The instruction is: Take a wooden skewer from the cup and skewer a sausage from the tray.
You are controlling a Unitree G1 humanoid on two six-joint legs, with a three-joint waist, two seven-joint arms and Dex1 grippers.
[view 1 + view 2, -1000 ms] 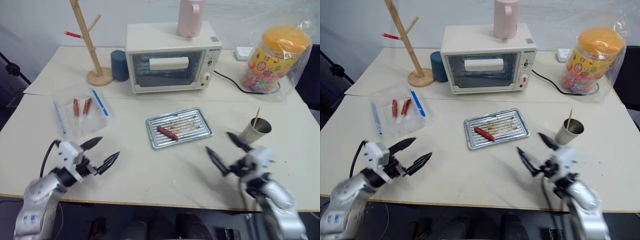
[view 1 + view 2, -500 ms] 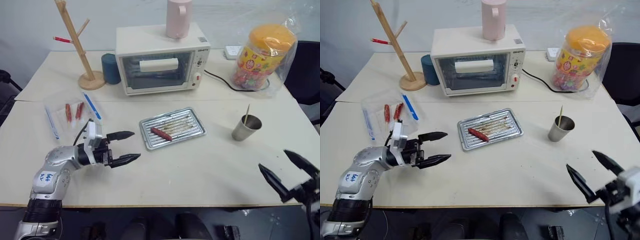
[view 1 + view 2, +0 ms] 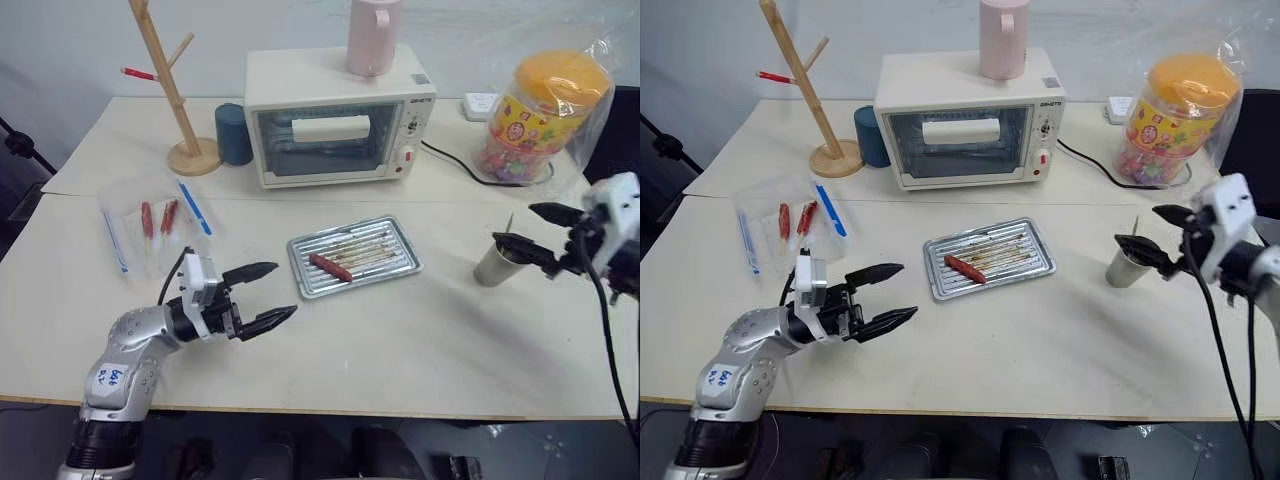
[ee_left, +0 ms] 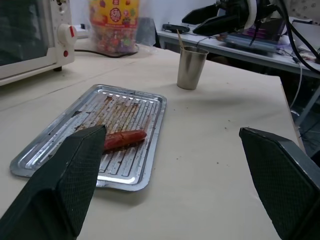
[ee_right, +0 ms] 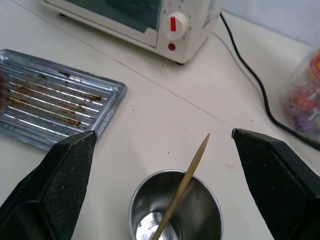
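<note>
A small steel cup (image 3: 497, 263) stands right of the tray (image 3: 395, 232), with one thin wooden skewer (image 5: 187, 177) leaning inside it. My right gripper (image 3: 514, 224) hovers open just above the cup's rim. Its fingers (image 5: 60, 185) stand either side of the skewer's top and touch nothing. A reddish-brown sausage (image 3: 333, 267) lies on the ridged silver tray, towards its left end. My left gripper (image 3: 283, 290) is open and empty, low over the table left of the tray, pointing at the sausage (image 4: 125, 139).
A white toaster oven (image 3: 340, 115) with a pink jug (image 3: 373, 35) on top stands behind the tray. Left of it are a dark blue cup (image 3: 236, 132) and a wooden stand (image 3: 170, 80). A plastic pack of red sausages (image 3: 155, 220) lies at the left, a candy jar (image 3: 540, 115) at the back right.
My right gripper has swung up from near the table's front edge to just above the cup. The left gripper has shifted right towards the tray. Both stay open.
</note>
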